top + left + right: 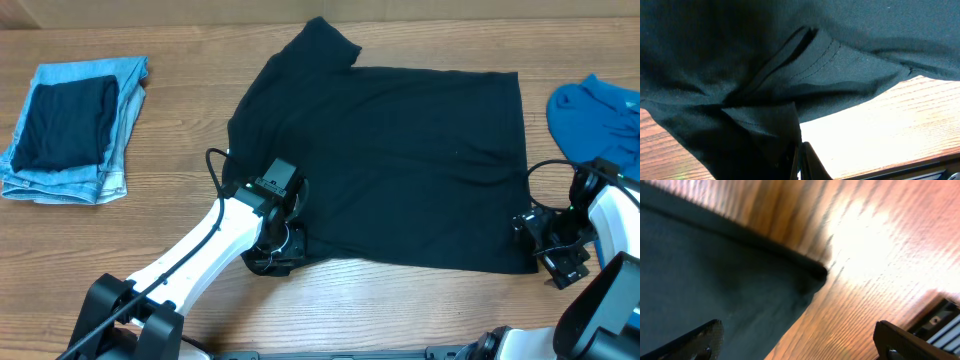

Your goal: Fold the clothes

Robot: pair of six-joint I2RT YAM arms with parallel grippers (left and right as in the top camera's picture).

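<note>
Overhead first. Large black short-sleeved T-shirt (400, 160) lies spread flat on the wooden bench (180, 140), long axis left to right, sleeve end left, hem right. Left arm (190, 265) sits at the shirt's near left corner, right arm (612, 225) at its near right corner; each arm is nearer its own corner.

Left wrist view: left jaws closed tight on a pinch of the T-shirt (740, 60); cloth bunched and creased above them, bare bench (890, 125) to the right.

Right wrist view: right jaws spread fully, holding nothing. Hem corner (816, 272) lies between the two fingers and slightly ahead, cloth filling the left side. Judgement: the right grasp turns on that corner sitting inside the gap before closing.
</note>
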